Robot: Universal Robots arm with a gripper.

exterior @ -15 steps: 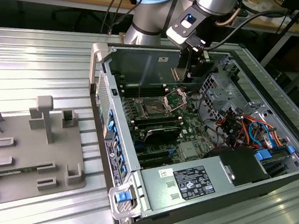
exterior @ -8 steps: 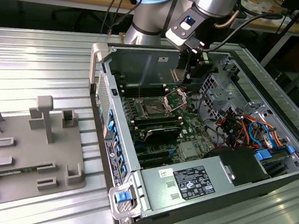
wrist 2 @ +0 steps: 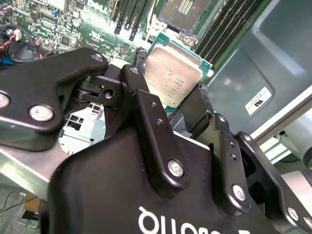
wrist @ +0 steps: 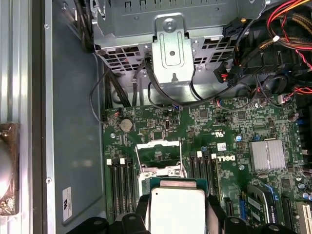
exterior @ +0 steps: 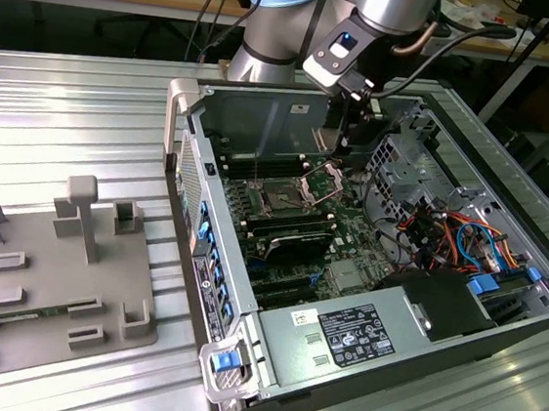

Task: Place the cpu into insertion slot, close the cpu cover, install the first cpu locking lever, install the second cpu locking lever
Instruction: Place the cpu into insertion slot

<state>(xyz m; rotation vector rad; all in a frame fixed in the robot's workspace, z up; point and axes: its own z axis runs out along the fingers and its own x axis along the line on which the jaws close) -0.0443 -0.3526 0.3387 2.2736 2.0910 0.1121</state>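
Observation:
My gripper (wrist 2: pixel 170 90) is shut on the cpu (wrist 2: pixel 173 78), a thin square plate with a silvery-tan face, gripped by two opposite edges between the black fingers (wrist 2: pixel 146 112). In the first wrist view the cpu (wrist: pixel 178 209) hangs above the green board, close to the raised cpu cover (wrist: pixel 161 170) and hiding most of what lies under it. The insertion slot (wrist 2: pixel 184 12) lies open a short way ahead of the cpu. In the exterior view my gripper (exterior: pixel 347 149) hovers inside the open computer case, just beyond the insertion slot (exterior: pixel 281 199) and the tilted-up cpu cover (exterior: pixel 324 178).
Long black memory slots (wrist: pixel 122 180) flank the socket. A grey heatsink (wrist: pixel 267 155), a metal drive cage (wrist: pixel 170 48) and red cables (wrist: pixel 292 19) stand nearby. A power supply (exterior: pixel 359 332) fills the case's near end. A grey fixture plate (exterior: pixel 41 279) lies on the exterior view's left.

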